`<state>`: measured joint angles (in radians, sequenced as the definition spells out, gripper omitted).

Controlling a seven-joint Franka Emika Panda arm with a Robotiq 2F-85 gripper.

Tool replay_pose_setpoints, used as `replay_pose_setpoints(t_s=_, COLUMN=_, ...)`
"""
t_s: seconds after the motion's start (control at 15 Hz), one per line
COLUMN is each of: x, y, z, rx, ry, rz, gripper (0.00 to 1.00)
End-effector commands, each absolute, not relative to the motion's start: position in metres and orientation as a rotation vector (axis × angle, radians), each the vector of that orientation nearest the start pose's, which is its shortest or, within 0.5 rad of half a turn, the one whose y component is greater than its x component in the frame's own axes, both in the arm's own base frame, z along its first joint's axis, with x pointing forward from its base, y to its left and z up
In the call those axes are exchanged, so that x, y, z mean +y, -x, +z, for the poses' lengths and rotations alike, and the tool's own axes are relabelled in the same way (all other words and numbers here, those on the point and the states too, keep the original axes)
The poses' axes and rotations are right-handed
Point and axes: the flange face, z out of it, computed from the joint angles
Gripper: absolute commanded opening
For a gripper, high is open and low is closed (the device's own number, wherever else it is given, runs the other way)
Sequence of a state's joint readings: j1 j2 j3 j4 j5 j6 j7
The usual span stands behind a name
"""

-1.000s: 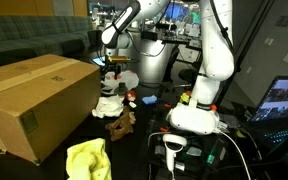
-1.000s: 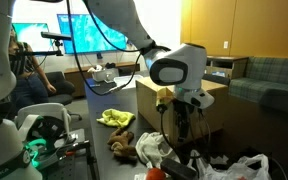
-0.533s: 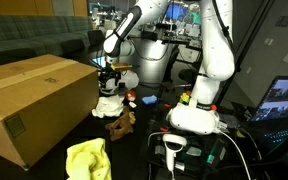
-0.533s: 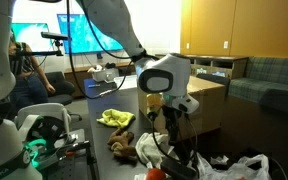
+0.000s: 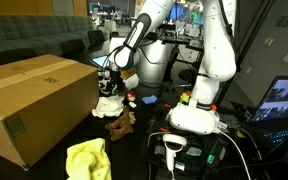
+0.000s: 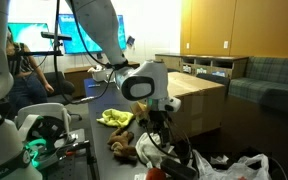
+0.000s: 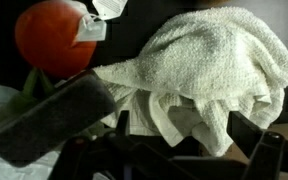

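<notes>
Pincer point(image 5: 106, 80) hovers with its jaws spread wide and empty, just above the white towel point(image 7: 209, 70), which lies bunched on the worktop point(image 5: 149, 125) near the cardboard box point(image 5: 34, 95). We judge this to be the approach before a grasp. The next move calls for a straight descent so that the fingers straddle a thick fold. Room is tight on one side, where a red ball point(image 7: 49, 35) and a grey sponge point(image 7: 49, 120) lie just beside the towel, and the box wall stands close. Toward the yellow cloth point(image 5: 87, 158) we see more open room.
</notes>
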<state>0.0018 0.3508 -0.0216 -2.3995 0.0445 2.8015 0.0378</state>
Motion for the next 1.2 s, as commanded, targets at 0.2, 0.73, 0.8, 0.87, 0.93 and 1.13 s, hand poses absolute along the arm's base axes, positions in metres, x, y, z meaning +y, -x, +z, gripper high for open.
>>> replay_pose_setpoints(t_s=0.2, x=0.042, y=-0.481, z=0.213, rx=-0.337, ry=3.120, rz=-0.310, gripper=1.00)
replay_pose_setpoints(t_s=0.73, x=0.090, y=-0.487, z=0.213, rx=-0.597, ry=2.932, rz=-0.330, gripper=1.00)
replay_pose_setpoints(t_s=0.8, x=0.089, y=-0.486, z=0.210, rx=-0.595, ry=2.912, rz=-0.316, gripper=1.00)
replay_pose_setpoints(t_s=0.87, x=0.087, y=-0.487, z=0.206, rx=-0.579, ry=2.904, rz=-0.304, gripper=1.00)
replay_pose_setpoints(t_s=0.93, x=0.083, y=-0.485, z=0.203, rx=-0.567, ry=2.898, rz=-0.292, gripper=1.00)
replay_pose_setpoints(t_s=1.13, x=0.065, y=-0.484, z=0.188, rx=-0.519, ry=2.906, rz=-0.243, gripper=1.00)
